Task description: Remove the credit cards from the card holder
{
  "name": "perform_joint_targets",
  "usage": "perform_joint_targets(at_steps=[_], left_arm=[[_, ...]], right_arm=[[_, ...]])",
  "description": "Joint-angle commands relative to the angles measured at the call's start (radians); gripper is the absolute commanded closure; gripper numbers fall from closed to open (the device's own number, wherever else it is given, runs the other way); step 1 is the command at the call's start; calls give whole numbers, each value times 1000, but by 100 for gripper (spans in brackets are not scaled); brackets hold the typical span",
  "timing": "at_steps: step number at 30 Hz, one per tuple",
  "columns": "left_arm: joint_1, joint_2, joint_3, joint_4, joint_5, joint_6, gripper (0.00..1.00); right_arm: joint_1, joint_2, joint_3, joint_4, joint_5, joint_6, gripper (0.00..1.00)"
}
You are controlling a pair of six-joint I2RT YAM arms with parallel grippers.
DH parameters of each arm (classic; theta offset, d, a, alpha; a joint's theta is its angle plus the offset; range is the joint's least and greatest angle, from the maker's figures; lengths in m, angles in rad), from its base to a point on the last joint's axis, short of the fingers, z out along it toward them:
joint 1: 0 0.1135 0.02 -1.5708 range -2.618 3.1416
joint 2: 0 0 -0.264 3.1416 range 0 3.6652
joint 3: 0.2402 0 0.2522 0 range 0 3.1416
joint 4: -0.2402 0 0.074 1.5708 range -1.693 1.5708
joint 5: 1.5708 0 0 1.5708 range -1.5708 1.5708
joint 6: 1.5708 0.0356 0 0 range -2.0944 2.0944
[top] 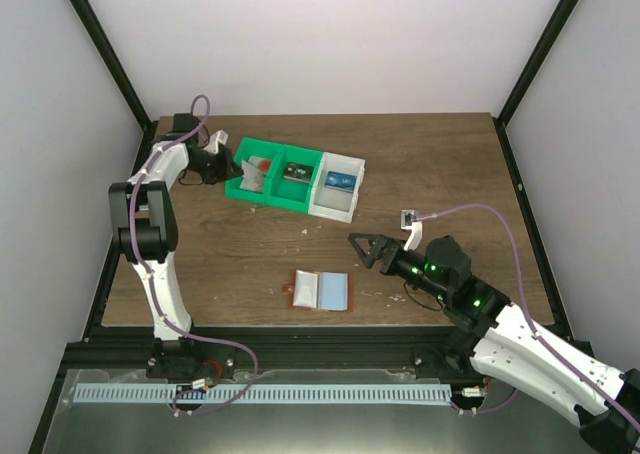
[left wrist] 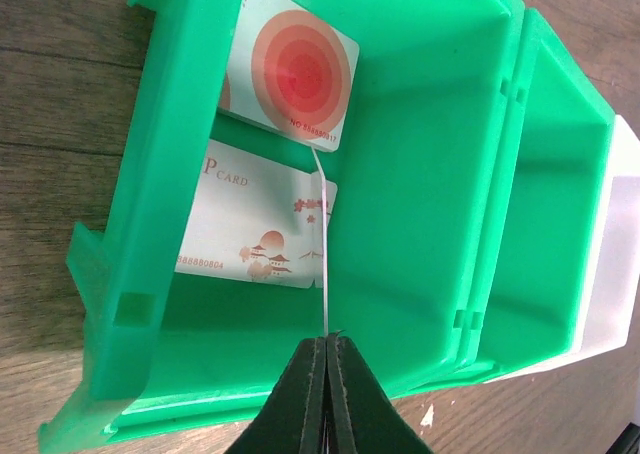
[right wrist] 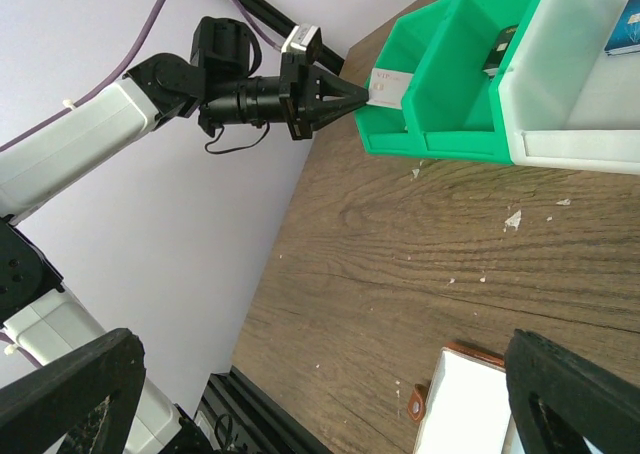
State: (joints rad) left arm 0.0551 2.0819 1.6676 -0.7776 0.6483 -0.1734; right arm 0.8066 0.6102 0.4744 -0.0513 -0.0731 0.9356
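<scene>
The card holder [top: 320,290] lies open on the table, brown rim and pale inner pockets up; its corner shows in the right wrist view [right wrist: 470,404]. My left gripper [top: 228,166] is shut on a pale whitish-pink card [left wrist: 322,264], seen edge-on, and holds it over the left green compartment of the bin [top: 262,196]. Two pale cards lie in that compartment: one with red rings [left wrist: 290,74], one with a pagoda print [left wrist: 255,229]. A blue card [top: 340,182] lies in the white compartment. My right gripper [top: 362,246] is open and empty, right of and beyond the card holder.
The green-and-white three-compartment bin stands at the back centre-left. A dark object [top: 295,171] lies in its middle compartment. The right arm's wrist camera is right of the bin. Black frame posts stand at the table's back corners.
</scene>
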Motion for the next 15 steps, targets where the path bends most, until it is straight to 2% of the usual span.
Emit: perform_joint_targets(at_steps=[1,15], left_arm=[[-12,30,29,-17,-17,15,96],[-23,30,48,-18,-90,-7,92]], right_arm=[[2,-7,28,25,21,-3,0],[2,-13,28,28,18,0,0]])
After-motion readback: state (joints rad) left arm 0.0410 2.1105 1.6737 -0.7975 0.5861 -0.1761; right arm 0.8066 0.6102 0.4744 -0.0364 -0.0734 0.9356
